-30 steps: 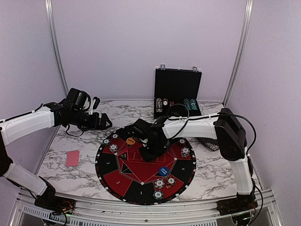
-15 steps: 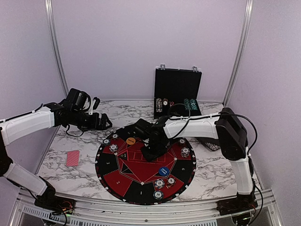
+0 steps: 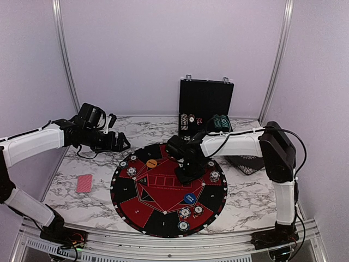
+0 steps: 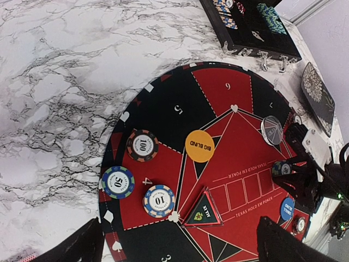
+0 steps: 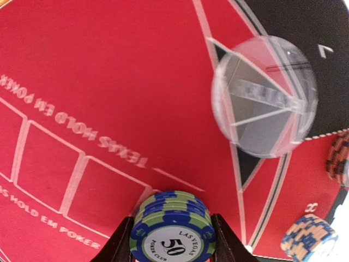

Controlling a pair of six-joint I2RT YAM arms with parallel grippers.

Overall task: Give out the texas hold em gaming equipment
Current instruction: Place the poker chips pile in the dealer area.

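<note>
My right gripper (image 5: 173, 243) is shut on a small stack of blue-and-green "50" poker chips (image 5: 173, 226), held just above the red centre of the mat (image 3: 139, 207). A clear button disc (image 5: 264, 95) lies ahead of it. From above, the right gripper (image 3: 189, 169) hovers over the mat's right-centre. My left gripper (image 3: 121, 143) stands open and empty, off the mat's back left edge. Below it lie a 100 chip (image 4: 143, 145), a 50 chip (image 4: 117, 182), a 10 chip (image 4: 158, 200) and the orange button disc (image 4: 199, 146). A red-backed card (image 3: 84, 183) lies on the table at left.
An open black chip case (image 3: 205, 106) stands at the back. A black patterned dish (image 3: 245, 164) lies right of the mat. The blue button disc (image 3: 190, 198) and three chips (image 3: 186, 212) lie on the mat's near side. More chips (image 3: 215, 176) sit at its right.
My right gripper has carried the chip stack a little to the right across the mat's centre. The left arm has stayed where it was.
</note>
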